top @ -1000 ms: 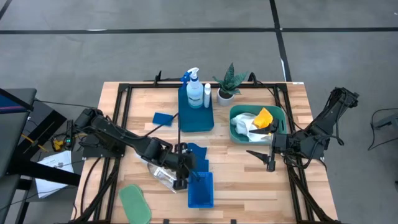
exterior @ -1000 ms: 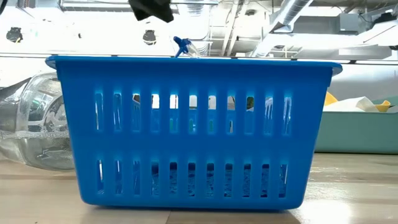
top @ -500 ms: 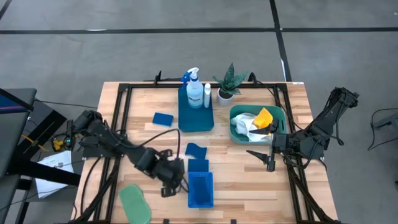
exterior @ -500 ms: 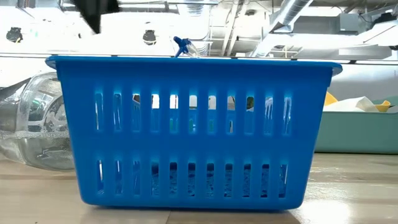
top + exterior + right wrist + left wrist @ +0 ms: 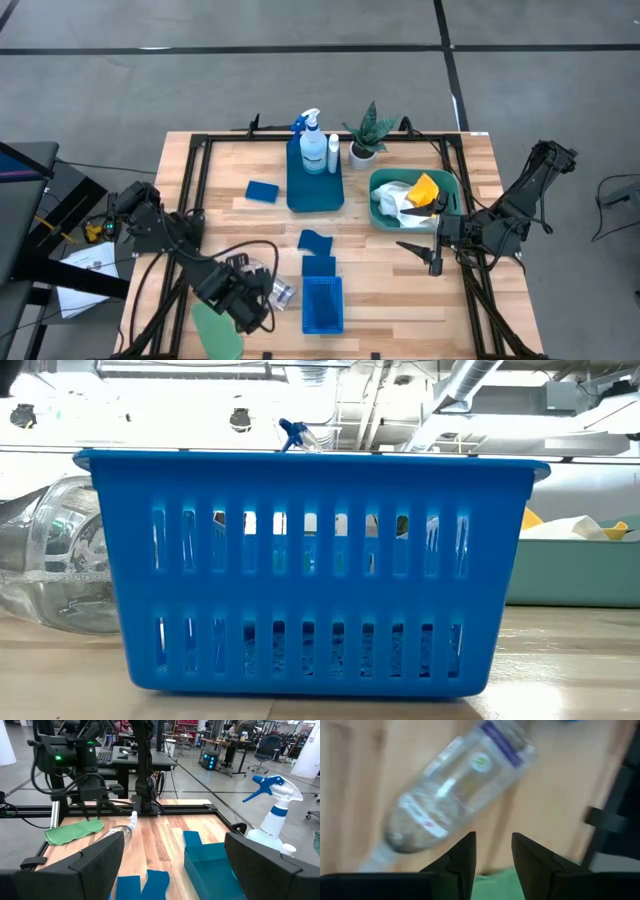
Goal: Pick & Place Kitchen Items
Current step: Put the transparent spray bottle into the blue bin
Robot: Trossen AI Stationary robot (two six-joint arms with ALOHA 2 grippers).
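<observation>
My left gripper (image 5: pixel 247 312) hovers near the table's near left, its fingers (image 5: pixel 493 851) a narrow gap apart and empty. Below it are the edge of the green cloth (image 5: pixel 215 330) and the clear plastic bottle (image 5: pixel 268 290), which lies on its side on the table (image 5: pixel 455 785). My right gripper (image 5: pixel 420 250) waits open and empty beside the teal tub (image 5: pixel 378 215). Blue square sponges lie on the table (image 5: pixel 262 191) (image 5: pixel 315 241). The spray bottle (image 5: pixel 311 140) and the white bottle (image 5: pixel 332 152) stand in a blue tray (image 5: pixel 315 195).
A blue slotted basket (image 5: pixel 322 305) stands at the near edge, right of the bottle, and fills the low view (image 5: pixel 310 570). The teal tub holds white and yellow cloths (image 5: pixel 415 192). A potted plant (image 5: pixel 365 135) stands at the far edge. Black frame rails run along the table's sides.
My left gripper has drawn back from above the blue basket toward the table's near left corner and now stands over the bottle and the green cloth; it has left the low view. The bottle, basket and cloth have not moved.
</observation>
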